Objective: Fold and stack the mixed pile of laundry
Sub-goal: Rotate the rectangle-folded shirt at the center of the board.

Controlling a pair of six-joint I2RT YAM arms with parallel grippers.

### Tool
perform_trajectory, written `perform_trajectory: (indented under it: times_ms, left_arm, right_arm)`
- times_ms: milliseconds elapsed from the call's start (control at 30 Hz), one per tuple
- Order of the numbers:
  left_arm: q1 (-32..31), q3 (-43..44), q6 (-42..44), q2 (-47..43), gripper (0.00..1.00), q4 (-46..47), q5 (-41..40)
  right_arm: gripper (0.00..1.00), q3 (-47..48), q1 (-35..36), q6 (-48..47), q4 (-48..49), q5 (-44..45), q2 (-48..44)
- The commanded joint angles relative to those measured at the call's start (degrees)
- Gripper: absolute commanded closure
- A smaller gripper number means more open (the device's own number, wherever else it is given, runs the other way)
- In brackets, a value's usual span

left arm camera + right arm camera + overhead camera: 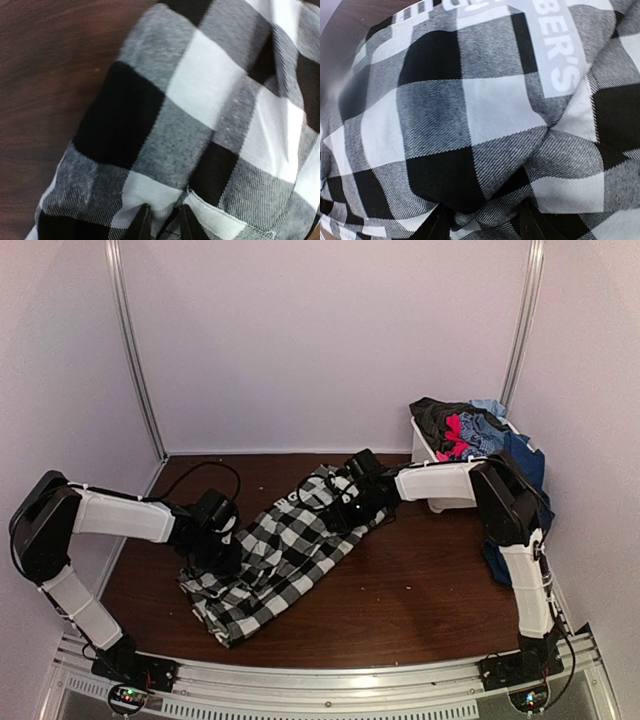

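The checked shirt [285, 560] lies rumpled, slanting across the table [420, 590]. The left gripper [165, 227], nearly closed, pinches a fold at its left edge. The right gripper [487, 225] clamps bunched cloth near the white lettering [560, 55]. Other garments [470, 430] fill the bin [425, 445], far right.

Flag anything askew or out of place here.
The checked shirt lies rumpled and diagonal across the table, not squared. At the back right, garments overflow the white bin, and a navy piece hangs over its outer side. Nothing looks damaged or spilled.
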Motion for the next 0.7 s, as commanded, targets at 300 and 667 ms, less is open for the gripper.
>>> perform_trajectory:
  times_ms: [300, 667]
  left_arm:
    - [-15.42, 3.14, -1.09, -0.49, 0.75, 0.63, 6.25]
    - [-8.85, 3.04, 3.73, -4.97, 0.6, 12.23, 15.67]
  right_arm:
    - [0.5, 31.87, -3.35, -11.87, -15.51, 7.37, 11.91]
    - [0.46, -5.36, -3.08, 2.13, 6.99, -13.78, -13.71]
